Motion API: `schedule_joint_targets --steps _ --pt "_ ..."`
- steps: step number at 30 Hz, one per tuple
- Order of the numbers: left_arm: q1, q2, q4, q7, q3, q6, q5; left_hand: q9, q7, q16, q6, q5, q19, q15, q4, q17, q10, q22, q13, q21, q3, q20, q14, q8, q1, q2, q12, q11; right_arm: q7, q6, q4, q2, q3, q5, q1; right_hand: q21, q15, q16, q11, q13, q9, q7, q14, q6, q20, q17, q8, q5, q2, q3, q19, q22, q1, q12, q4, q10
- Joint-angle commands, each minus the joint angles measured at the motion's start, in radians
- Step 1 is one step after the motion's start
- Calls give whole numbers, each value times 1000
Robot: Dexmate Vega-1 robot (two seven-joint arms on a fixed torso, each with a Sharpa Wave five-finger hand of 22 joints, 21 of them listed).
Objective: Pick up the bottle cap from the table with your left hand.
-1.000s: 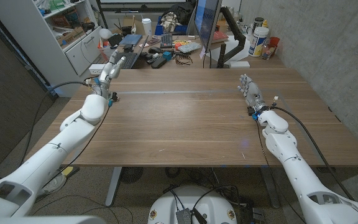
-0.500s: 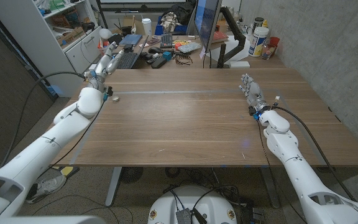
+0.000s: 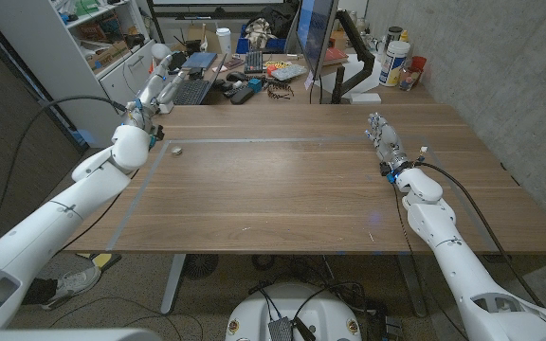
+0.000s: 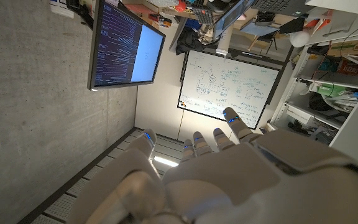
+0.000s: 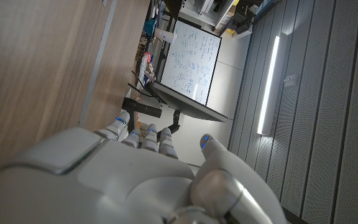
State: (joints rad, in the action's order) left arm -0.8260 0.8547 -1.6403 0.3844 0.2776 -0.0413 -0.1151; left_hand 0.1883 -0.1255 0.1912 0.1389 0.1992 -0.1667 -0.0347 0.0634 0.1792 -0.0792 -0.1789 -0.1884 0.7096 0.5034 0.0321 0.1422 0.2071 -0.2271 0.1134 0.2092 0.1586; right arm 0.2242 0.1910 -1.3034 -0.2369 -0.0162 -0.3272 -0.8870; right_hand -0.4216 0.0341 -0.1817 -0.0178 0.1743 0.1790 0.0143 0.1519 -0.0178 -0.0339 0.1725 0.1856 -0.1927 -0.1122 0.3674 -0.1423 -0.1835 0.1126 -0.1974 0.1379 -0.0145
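A small pale bottle cap point(image 3: 175, 149) lies on the wooden table point(image 3: 292, 180) near its far left corner. My left hand point(image 3: 153, 93) is raised above the table's far left edge, behind and to the left of the cap, with its fingers extended and nothing in them. The left wrist view looks along the back of that hand point(image 4: 229, 168) at a whiteboard and a monitor. My right hand point(image 3: 383, 138) stands at the table's right side with its fingers straight and apart, holding nothing. The right wrist view has the back of that hand point(image 5: 135, 168) beside the tabletop.
Behind the table's far edge lies a cluttered desk with a keyboard point(image 3: 197, 91), a monitor point(image 3: 315, 38) and bottles point(image 3: 396, 62). A white shelf unit point(image 3: 93, 47) stands at the far left.
My left arm has lifted and swung left and away from me, which uncovers the cap on the table. The right arm has stayed where it was.
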Motion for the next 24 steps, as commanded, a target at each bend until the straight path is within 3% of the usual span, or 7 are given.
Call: schedule_joint_targets --steps 1,24 --pt "14 50 -35 -8 7 -95 -82 4 -4 5 -5 -5 -47 -80 -9 2 15 -6 -4 -3 3 11 -11 6 -14 0 7 2 1 -2 4 -1 0 0 2 4 22 -4 0 5 6 1 12 -11 -103 2 5 -7 -60 0 0 -3 5 -5 -2 -2" --pt "53 129 -57 -84 26 -208 -167 5 -1 13 1 -4 -46 -68 -8 5 23 -8 -5 -8 1 -12 -48 2 -23 -1 5 1 -3 2 23 5 -9 10 16 8 21 -4 0 5 6 -1 10 -15 -102 2 6 -7 -60 0 3 -3 5 -5 -2 -1"
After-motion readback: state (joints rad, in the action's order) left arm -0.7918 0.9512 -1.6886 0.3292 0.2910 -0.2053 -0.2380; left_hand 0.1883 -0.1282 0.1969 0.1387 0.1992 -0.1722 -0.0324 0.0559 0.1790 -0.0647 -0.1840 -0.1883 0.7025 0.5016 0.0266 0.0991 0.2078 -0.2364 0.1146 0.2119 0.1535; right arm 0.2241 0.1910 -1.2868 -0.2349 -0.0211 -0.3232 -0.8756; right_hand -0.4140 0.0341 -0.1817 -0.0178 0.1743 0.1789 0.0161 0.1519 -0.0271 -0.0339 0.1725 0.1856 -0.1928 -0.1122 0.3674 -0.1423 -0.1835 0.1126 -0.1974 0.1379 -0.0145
